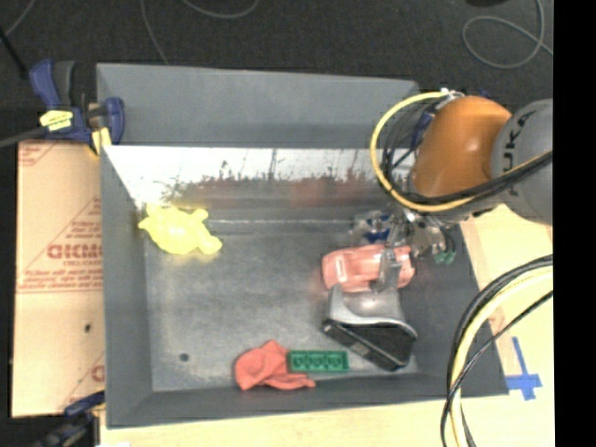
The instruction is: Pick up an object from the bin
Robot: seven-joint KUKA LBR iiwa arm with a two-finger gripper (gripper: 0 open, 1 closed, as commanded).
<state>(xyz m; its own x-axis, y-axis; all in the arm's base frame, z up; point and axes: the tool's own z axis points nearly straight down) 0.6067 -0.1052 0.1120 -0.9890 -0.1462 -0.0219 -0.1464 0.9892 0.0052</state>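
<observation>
Looking at the arm [521,156], you see its gripper [392,270] over the pink object [349,268], centre right; grip: cannot tell

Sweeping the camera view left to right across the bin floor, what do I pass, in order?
Yellow soft toy → red crumpled cloth → green studded brick → pink plastic thing. The black-and-grey thing spans the same stretch as the pink one, so it is left out.
</observation>
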